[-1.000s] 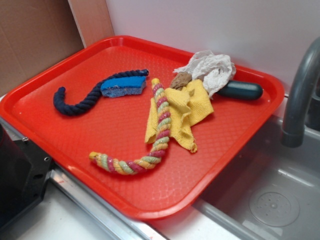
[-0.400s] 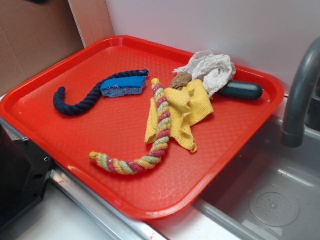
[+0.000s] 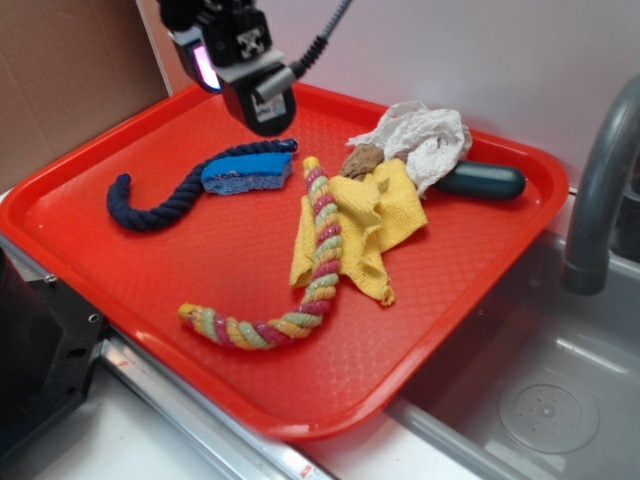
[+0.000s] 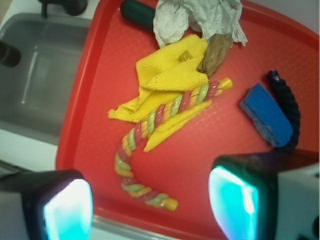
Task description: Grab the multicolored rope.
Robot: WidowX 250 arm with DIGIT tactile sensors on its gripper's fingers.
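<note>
end effector (image 3: 262, 108) newly in view, was absent | fingers apart, empty | multicolored rope (image 3: 318, 262) below and ahead on tray (image 3: 150, 270), partly over yellow cloth (image 3: 385, 215) | approach just starting

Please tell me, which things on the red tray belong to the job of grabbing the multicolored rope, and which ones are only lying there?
Belong to the job:
- multicolored rope, lying partly on the cloth
- gripper, above the tray, holding nothing

Only lying there:
- navy rope
- blue sponge
- yellow cloth
- crumpled white paper
- dark green object
- red tray
</note>
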